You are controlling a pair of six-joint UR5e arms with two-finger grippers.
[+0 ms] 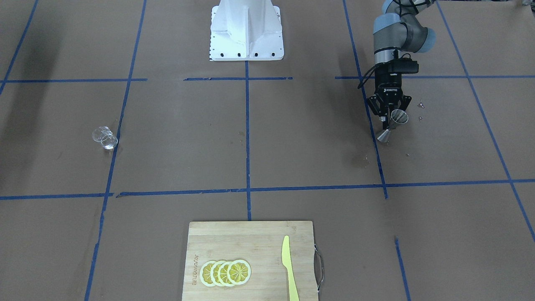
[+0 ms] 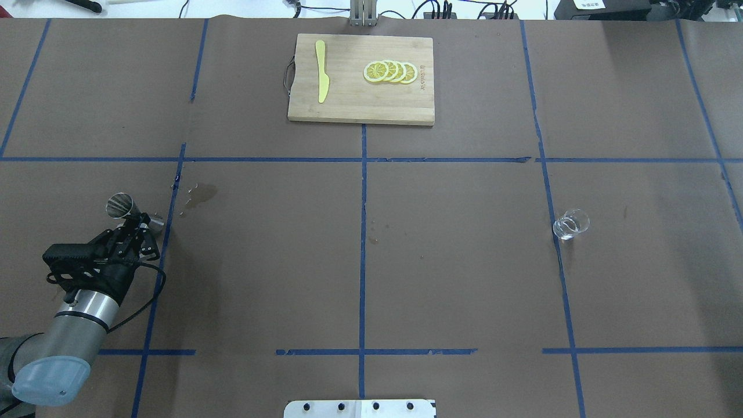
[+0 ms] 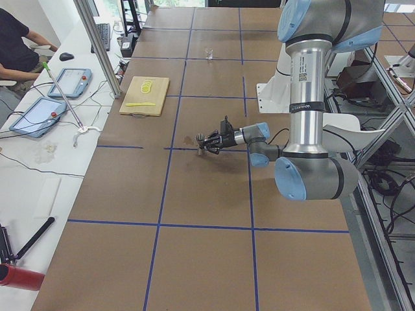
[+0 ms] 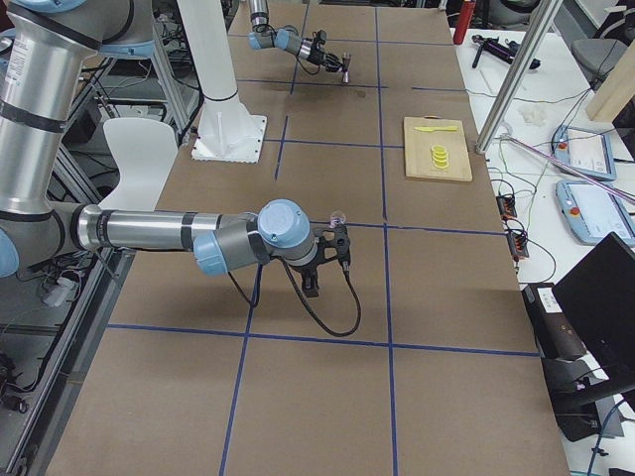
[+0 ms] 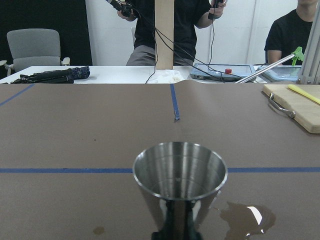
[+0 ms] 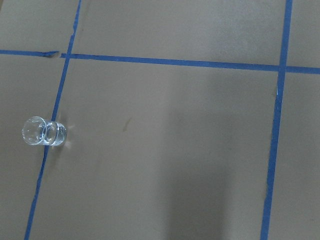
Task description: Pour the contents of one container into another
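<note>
The steel jigger (image 1: 393, 124) is pinched at its narrow waist by the left end effector (image 1: 389, 114), which is closed on it low over the left side of the table (image 1: 292, 138). Its upper cup looks empty, and a wet patch (image 5: 245, 219) lies just beside it. The clear glass (image 1: 104, 138) stands well apart on the right, on a blue tape line (image 1: 112, 167); its contents are hard to make out. The right end effector (image 4: 333, 248) is fully open.

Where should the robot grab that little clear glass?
Probably around the round side wall, mid-height, coming in level from the robot's side. The clear glass stands upright and alone, so jaws straddling it would leave the rim free for pouring.
</note>
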